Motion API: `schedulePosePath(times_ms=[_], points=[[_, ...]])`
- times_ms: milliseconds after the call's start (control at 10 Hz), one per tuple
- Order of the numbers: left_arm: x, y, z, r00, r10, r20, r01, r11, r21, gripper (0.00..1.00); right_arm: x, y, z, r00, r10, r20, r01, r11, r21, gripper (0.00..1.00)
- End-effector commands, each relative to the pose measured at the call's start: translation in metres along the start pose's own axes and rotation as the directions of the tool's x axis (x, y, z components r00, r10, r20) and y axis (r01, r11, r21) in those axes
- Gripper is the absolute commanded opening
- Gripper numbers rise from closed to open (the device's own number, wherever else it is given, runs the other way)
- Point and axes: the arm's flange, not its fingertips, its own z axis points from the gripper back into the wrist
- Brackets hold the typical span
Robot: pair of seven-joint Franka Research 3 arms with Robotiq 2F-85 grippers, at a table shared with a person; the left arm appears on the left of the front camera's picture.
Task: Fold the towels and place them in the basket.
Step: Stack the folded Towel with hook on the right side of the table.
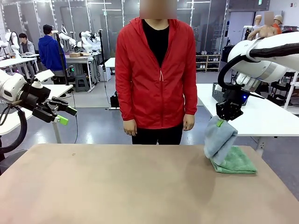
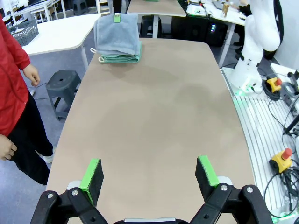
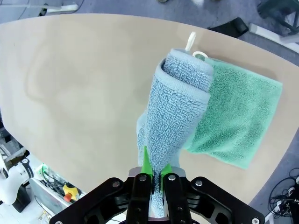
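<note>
front view: right claw (image 1: 219, 122), upper right, pinches the grey-blue towel (image 1: 219, 141) hanging over the mint towel (image 1: 236, 161) on the bench (image 1: 117, 186); left claw (image 1: 63, 115) wide, empty; the fold could slip loose.

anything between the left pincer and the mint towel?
Nothing visible. The left pincer hangs open over bare table; the mint green towel lies at the far end, partly under the grey-blue towel hanging from the shut right pincer.

free: we see bare counter (image 1: 117, 186) left of the green towel (image 1: 236, 162) | blocked: grey-blue towel (image 1: 219, 140) hanging over the green towel's left part | person (image 1: 156, 74) behind the counter's far edge
</note>
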Motion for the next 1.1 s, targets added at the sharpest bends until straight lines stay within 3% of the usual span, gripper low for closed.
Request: schedulePosePath(times_ms=[0, 400, 1000], points=[[0.000, 0.000, 0.001, 1.000, -0.005, -0.010, 0.005, 1.000, -0.003, 1.00, -0.003, 0.004, 0.002, 1.000, 0.002, 0.010, -0.002, 1.000, -0.002, 0.07], [0.000, 0.000, 0.001, 1.000, -0.005, -0.010, 0.005, 1.000, -0.003, 1.00, 0.000, 0.002, 0.000, 1.000, 0.002, 0.000, -0.002, 1.000, 0.001, 0.07], [0.000, 0.000, 0.001, 1.000, -0.005, -0.010, 0.005, 1.000, -0.003, 1.00, -0.013, -0.085, 0.008, 0.995, 0.091, -0.037, -0.081, 0.973, 0.214, 0.07]])
